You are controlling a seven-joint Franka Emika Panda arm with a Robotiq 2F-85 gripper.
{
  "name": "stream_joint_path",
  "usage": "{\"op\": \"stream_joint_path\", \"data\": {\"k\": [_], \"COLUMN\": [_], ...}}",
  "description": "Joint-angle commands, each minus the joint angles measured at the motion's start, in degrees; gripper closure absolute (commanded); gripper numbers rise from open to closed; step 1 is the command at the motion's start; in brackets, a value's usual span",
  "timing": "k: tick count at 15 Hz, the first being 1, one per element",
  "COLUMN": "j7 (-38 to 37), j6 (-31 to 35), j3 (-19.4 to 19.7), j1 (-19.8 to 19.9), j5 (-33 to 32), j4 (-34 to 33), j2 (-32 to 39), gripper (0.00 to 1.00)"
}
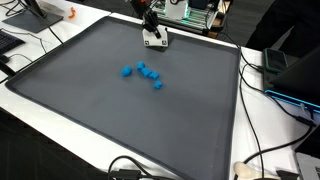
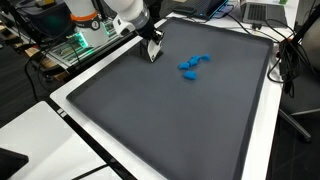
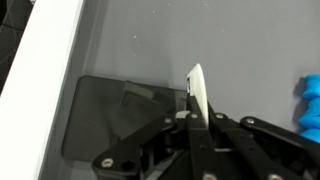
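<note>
My gripper (image 1: 153, 33) is at the far edge of a large grey mat (image 1: 90, 110); it also shows from the opposite side (image 2: 152, 44). In the wrist view the jaws (image 3: 197, 120) are shut on a thin white flat piece (image 3: 197, 92), held on edge just above the mat (image 3: 250, 40). The white piece shows under the gripper in both exterior views (image 1: 155, 42) (image 2: 154, 53). A small cluster of blue pieces (image 1: 143, 73) lies on the mat (image 2: 180, 120) a short way from the gripper, seen also in an exterior view (image 2: 193, 64) and at the right edge of the wrist view (image 3: 310, 100).
The mat lies on a white table (image 1: 265, 130) with a raised dark rim. Cables (image 1: 262, 70) run along one side, with a laptop (image 1: 292, 75) beyond. A metal frame with green light on it stands at the arm's base. An orange item (image 1: 70, 13) sits at a far corner.
</note>
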State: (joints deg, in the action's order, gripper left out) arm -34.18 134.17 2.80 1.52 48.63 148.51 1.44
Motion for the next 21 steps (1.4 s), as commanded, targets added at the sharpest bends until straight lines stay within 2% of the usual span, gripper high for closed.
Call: {"op": "stream_joint_path", "data": {"k": [1,12,21], "j7": [-0.2,0.4,-3.2], "j6": [2.3,7.8,11.4], "j3": [-0.4,-2.2,-3.7], "j1": [-0.1,-1.3,-2.1], "j5": [2.1,8.0,7.1], "j4": [2.7,5.8,7.7], "j2": [-1.5,-2.1,-3.0], "gripper": [0.99,0.99,0.99]}}
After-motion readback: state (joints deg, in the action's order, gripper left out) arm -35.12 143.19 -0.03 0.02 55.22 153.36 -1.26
